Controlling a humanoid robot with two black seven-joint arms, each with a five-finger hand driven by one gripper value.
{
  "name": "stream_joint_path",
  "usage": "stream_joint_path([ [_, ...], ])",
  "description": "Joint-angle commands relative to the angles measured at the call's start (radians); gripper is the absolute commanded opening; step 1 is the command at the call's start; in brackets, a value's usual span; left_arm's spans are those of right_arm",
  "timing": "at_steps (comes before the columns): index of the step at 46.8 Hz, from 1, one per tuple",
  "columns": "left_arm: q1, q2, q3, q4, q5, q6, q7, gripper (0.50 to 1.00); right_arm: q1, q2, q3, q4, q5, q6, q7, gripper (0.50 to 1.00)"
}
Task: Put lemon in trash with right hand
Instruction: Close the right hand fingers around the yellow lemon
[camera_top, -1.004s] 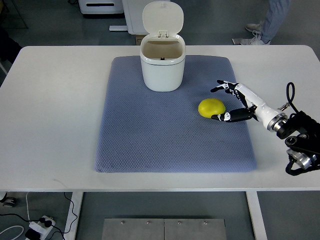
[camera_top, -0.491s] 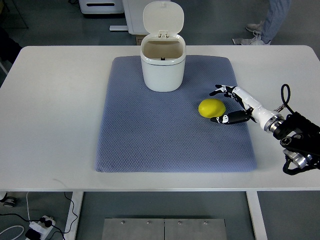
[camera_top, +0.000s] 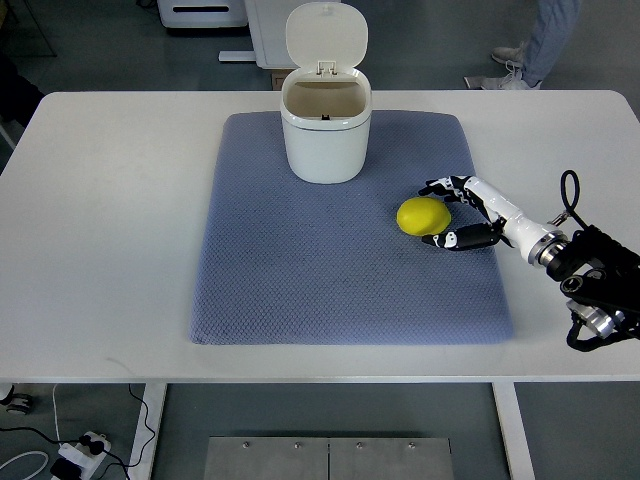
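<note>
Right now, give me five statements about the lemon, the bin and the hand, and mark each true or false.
1. The lemon lies on the blue mat. True.
2. The trash bin has its lid shut. False: the lid stands open and the inside shows.
3. The right hand is at the lemon's right side, its fingers spread around it. True.
4. The lemon is already inside the bin. False: it sits on the mat, to the right of the bin and nearer the camera.
5. The left hand is reaching over the mat. False: no left arm shows in the picture.
</note>
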Motion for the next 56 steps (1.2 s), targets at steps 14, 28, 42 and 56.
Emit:
stream_joint_path([
  [14, 0.001, 0.000, 0.000, 0.000, 0.000, 0.000, 0.001, 1.000, 0.000, 0.000, 0.000, 0.000, 0.001, 0.000, 0.000, 0.799],
  [28, -0.001, 0.000, 0.000, 0.000, 0.000, 0.000, 0.000, 1.000, 0.006, 0.006, -0.008, 0.000, 0.001, 0.000, -0.002, 0.799],
  [42, -0.001, 0.000, 0.000, 0.000, 0.000, 0.000, 0.000, 1.000, 0.008, 0.029, -0.009, 0.002, 0.001, -0.002, -0.002, 0.736],
  [56, 0.001, 0.000, 0.000, 0.000, 0.000, 0.000, 0.000, 1.000, 0.043, 0.029, -0.061, 0.003, 0.018, 0.000, 0.001, 0.500],
])
